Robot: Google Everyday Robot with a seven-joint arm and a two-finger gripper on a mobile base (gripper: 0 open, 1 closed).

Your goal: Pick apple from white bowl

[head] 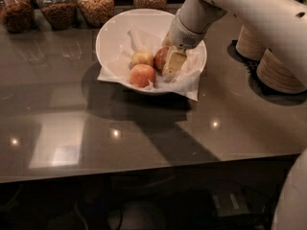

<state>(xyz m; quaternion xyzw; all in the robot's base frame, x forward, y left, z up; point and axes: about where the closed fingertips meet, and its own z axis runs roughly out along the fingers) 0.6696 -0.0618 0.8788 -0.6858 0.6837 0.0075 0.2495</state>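
Most of the camera view is being taken up by a dark glossy brown table [144, 138], with small light spots being reflected on it. A thick white robot arm [249, 13] is being reached in from the upper right, down toward the middle of the table's far side. A wide round smooth white bowl [108, 37] is being carried by the table at centre top, and is being lined by a crumpled white paper sheet [189, 83] whose corner is being draped over the rim at the near right. Two stacks of small tan paper bowls [280, 73] are being kept at the right edge, well apart from the white bowl. Four glass jars of brown snacks [96, 4] are being lined up along the back, behind the bowl.

Three apples are being held in the bowl, bunched together. A round dark red-brown apple [159, 57] is being kept at the right of the group, inside the bowl on the paper. A smaller pale yellow apple [142, 57] is being kept just left of it, and an orange-pink apple [142, 74] in front of both. A cream-coloured gripper [170, 66] is being lowered inside the bowl, open around the dark apple. It is being held part open, but whether anything is being gripped cannot be told.
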